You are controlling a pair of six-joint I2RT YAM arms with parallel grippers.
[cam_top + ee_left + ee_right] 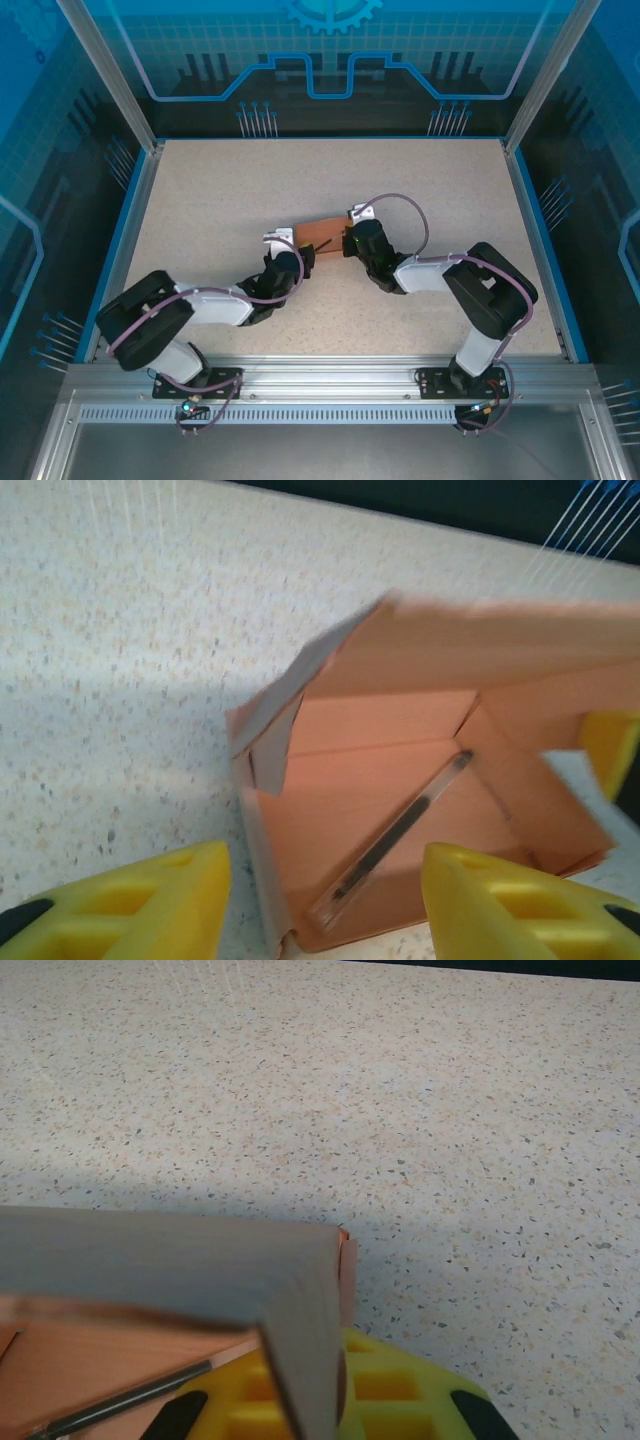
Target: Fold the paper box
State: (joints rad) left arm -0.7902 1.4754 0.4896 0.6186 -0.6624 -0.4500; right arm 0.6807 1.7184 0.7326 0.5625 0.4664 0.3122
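Note:
The paper box [322,230] is salmon-pink cardboard, standing open on the table between my two grippers. In the left wrist view the box [400,780] shows its inside, with a raised lid flap at the back and a thin dark stick in a clear tube [400,830] lying slantwise on its floor. My left gripper [325,915] is open, its yellow fingers [150,900] straddling the box's near corner without touching it. My right gripper [320,1380] is shut on an upright side wall of the box [150,1260]. In the top view the left gripper [303,255] and right gripper [346,243] flank the box.
Speckled beige tabletop [220,190] lies all round the box. Blue rails edge the table [128,210], with dark, blue-patterned panels behind them. Both arm bases sit on the metal beam at the near edge [320,385].

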